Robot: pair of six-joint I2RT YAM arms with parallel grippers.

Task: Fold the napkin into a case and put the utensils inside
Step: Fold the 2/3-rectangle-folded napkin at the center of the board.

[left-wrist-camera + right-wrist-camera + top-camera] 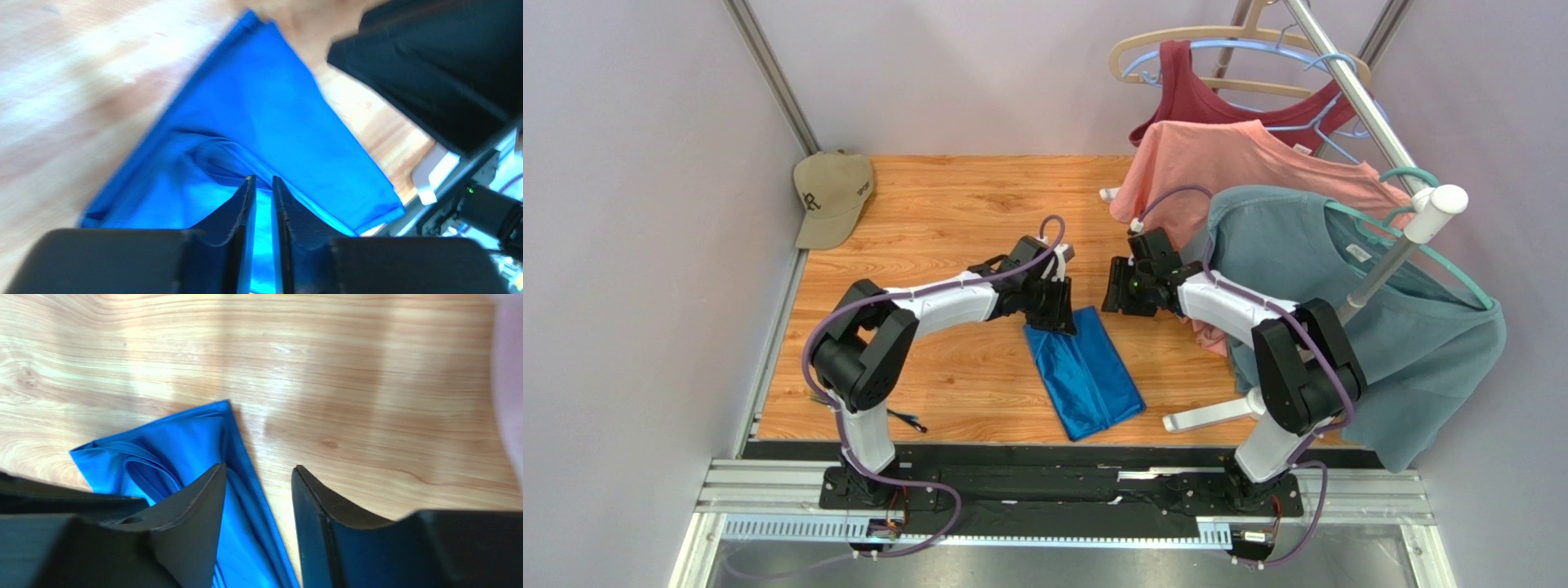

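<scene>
Left end effector (260, 179): fingers a narrow slit apart, tips down over the far end of the napkin (276, 110). Blue shows through the slit, but no fold looks pinched (my read: not gripping, cloth lying flat).

Right end effector (258, 467): fingers well apart and empty, one tip over the napkin's far-right edge, the other over bare counter (368, 386).

Napkin is mid-counter, folded into a broad rectangle running far to near-right, layers stacked, rumpled at the far end. Looks like the case is roughly formed. Both arms are probably at the far end because that's the mouth.

Utensils (908, 422) are well apart from it, near-left by the left arm base, not yet inside. The next step likely needs one arm fetching them while the other holds the mouth open.
</scene>
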